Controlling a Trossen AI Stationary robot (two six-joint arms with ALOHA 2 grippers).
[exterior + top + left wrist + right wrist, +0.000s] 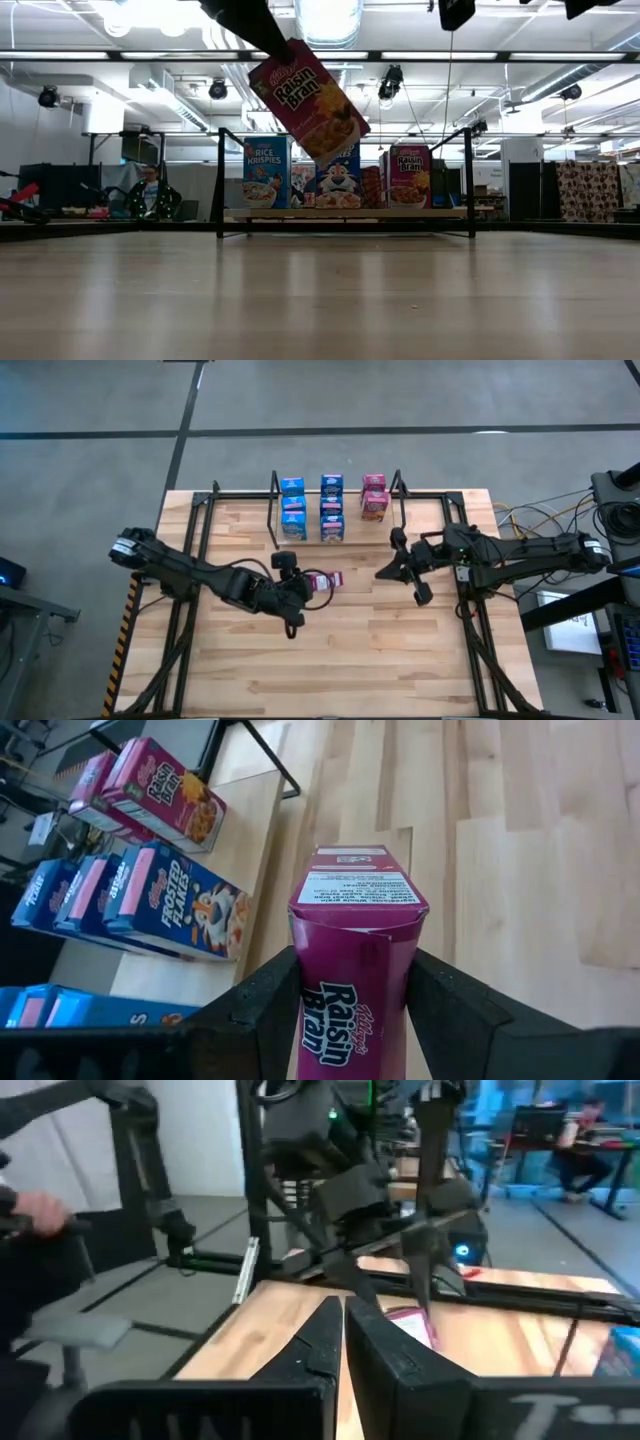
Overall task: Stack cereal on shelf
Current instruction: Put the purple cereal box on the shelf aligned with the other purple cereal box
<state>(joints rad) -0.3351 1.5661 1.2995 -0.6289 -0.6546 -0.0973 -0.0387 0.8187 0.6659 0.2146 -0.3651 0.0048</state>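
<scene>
- The left gripper [350,1005] pinches a magenta Raisin Bran mini cereal box [355,935] between its two dark fingers [265,1005], one pressed on each broad face of the box.
- In the low view that box [308,100] hangs tilted, clear above the pale wooden table [320,300], with its printed front facing the camera.
- From above, the held box [325,580] sits at the fingertips of the left gripper [305,588], near the middle of the table [400,650].
- The small black-post shelf [272,510] stands beyond the left fingers, at the table's far edge, well apart from the held box.
- The shelf holds three columns of boxes: bright blue boxes [293,508] in one outer column, more blue ones [331,506] in the middle, and magenta boxes [375,496] in the other outer column.
- The low view shows a blue Rice Krispies box [264,172], a blue Frosted Flakes box [338,180] and a magenta Raisin Bran box [410,176] standing upright on the shelf's tier.
- The right gripper [343,1335] waits over the table near the shelf's magenta end, its fingers pressed together and holding nothing.
</scene>
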